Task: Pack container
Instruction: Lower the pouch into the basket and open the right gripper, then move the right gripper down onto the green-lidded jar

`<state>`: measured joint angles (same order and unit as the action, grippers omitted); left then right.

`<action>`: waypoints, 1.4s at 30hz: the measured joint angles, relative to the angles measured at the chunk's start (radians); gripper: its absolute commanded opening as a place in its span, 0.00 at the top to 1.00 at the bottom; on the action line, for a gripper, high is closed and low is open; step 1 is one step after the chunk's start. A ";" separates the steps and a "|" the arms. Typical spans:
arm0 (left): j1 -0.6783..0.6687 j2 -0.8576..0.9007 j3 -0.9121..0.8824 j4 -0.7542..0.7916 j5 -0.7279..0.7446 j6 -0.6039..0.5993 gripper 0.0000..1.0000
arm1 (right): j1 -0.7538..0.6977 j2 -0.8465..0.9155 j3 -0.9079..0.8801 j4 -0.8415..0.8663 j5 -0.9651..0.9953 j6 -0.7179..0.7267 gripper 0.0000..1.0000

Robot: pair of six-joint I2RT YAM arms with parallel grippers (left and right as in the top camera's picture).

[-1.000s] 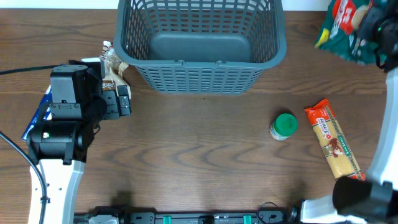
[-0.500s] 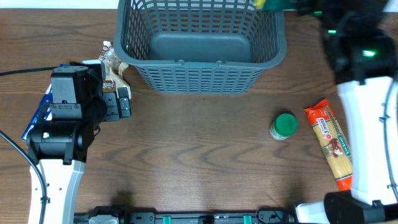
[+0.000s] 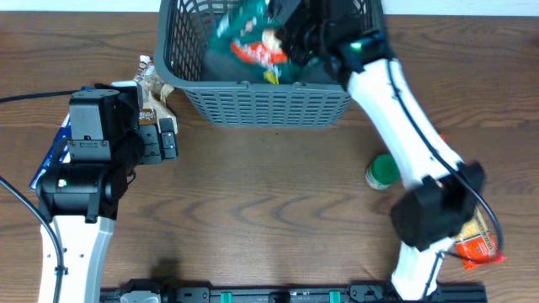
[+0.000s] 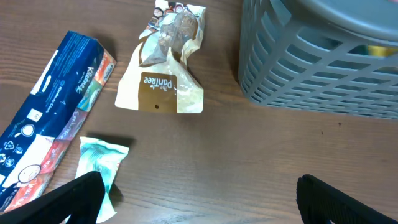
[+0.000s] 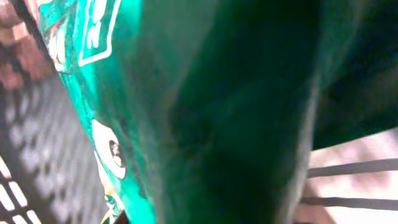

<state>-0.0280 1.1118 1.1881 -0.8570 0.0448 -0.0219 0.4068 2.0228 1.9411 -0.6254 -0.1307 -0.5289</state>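
Note:
The dark grey slotted container [image 3: 253,105] stands at the back middle of the table. My right gripper [image 3: 296,38] is over its inside, shut on a green snack bag [image 3: 248,38] that hangs within the rim. In the right wrist view the green bag [image 5: 186,112] fills the frame and hides the fingers, with container lattice [image 5: 28,155] at the left. My left gripper [image 3: 160,139] is open and empty left of the container. In the left wrist view the left gripper [image 4: 199,205] hovers above bare wood, with the container's corner [image 4: 311,68] at upper right.
A beige pouch [image 4: 165,68], a blue box [image 4: 50,112] and a small teal packet [image 4: 99,165] lie by the left gripper. A green-capped jar [image 3: 384,171] stands at the right. An orange pasta packet [image 3: 478,244] lies partly under the right arm.
My right arm has swung from the far right corner to over the container, carrying the green bag with it. The left arm has not moved.

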 measured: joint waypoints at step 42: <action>0.000 0.001 0.000 -0.004 0.000 0.000 0.02 | -0.352 -0.383 0.349 -0.638 0.192 0.600 0.01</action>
<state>-0.0277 1.1130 1.1881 -0.8608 0.0448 -0.0216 0.0547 1.6398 2.2898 -1.2633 0.0612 0.0715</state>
